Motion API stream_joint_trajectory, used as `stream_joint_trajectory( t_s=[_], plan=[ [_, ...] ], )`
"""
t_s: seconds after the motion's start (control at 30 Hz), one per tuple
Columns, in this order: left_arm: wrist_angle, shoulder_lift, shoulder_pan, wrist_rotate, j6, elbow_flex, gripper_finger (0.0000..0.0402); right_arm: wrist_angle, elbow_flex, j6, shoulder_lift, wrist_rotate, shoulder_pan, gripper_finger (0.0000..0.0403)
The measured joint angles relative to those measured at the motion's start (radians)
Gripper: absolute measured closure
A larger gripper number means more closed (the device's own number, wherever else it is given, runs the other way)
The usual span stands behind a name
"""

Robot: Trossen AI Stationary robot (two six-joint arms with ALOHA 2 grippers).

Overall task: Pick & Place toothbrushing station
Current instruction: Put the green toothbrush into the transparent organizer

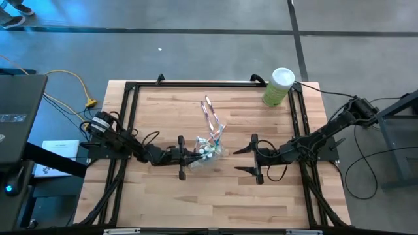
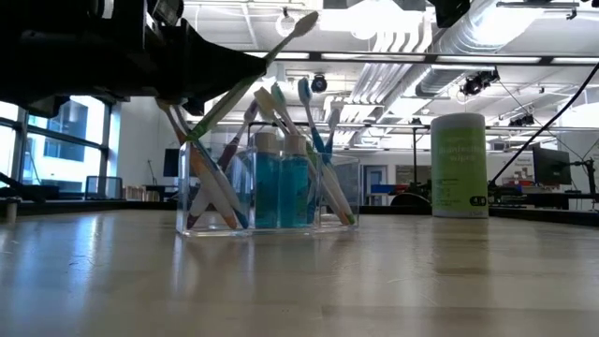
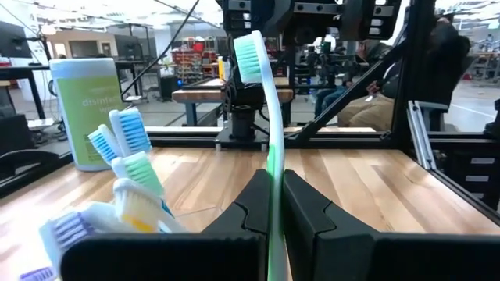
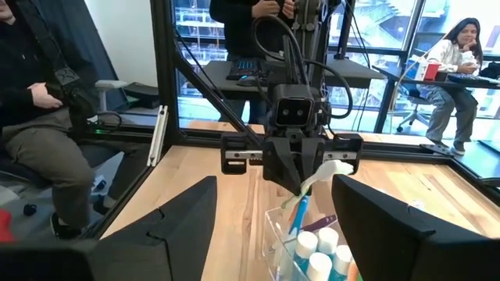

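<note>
A clear plastic holder [image 2: 267, 192] stands mid-table with several toothbrushes and teal bottles with white caps upright in it. It also shows in the high view as the holder [image 1: 209, 151]. My left gripper [image 1: 194, 156] is at the holder's left side, shut on a green-and-white toothbrush [image 3: 269, 117] whose bristle head [image 2: 301, 22] points up. My right gripper [image 1: 251, 158] hangs open to the right of the holder and touches nothing. The right wrist view looks between its wide fingers [image 4: 195, 211] at the left gripper [image 4: 301, 176] and the holder [image 4: 285, 230]. My left gripper pinches the toothbrush's handle [image 3: 273, 204] between its two fingers, well below the head. The fingers reach in about level from the table's left and lie across the handle. The brush slants upward, head up and tipped toward the right. Whether its lower end touches the holder is hidden by the gripper.
A light-green canister with a white lid [image 1: 279, 86] stands at the far right corner. Loose toothbrushes [image 1: 210, 112] lie on the wood beyond the holder. A black frame [image 1: 130, 98] borders the table. People sit beyond the table [image 4: 47, 125].
</note>
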Motion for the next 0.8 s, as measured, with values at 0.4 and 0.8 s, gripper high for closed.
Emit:
stream_joint_trajectory(
  t_s=[0.4, 0.8],
  plan=[
    [0.073, 0.004, -0.002, -0.004, 0.055, -0.003, 0.0395, -0.016, 0.0, 0.0, 0.0, 0.0, 0.0, 0.0158],
    [0.081, -0.002, -0.007, -0.006, 0.07, 0.004, 0.0395, 0.273, 0.002, -0.114, 0.185, 0.002, -0.049, 0.0158]
  ],
)
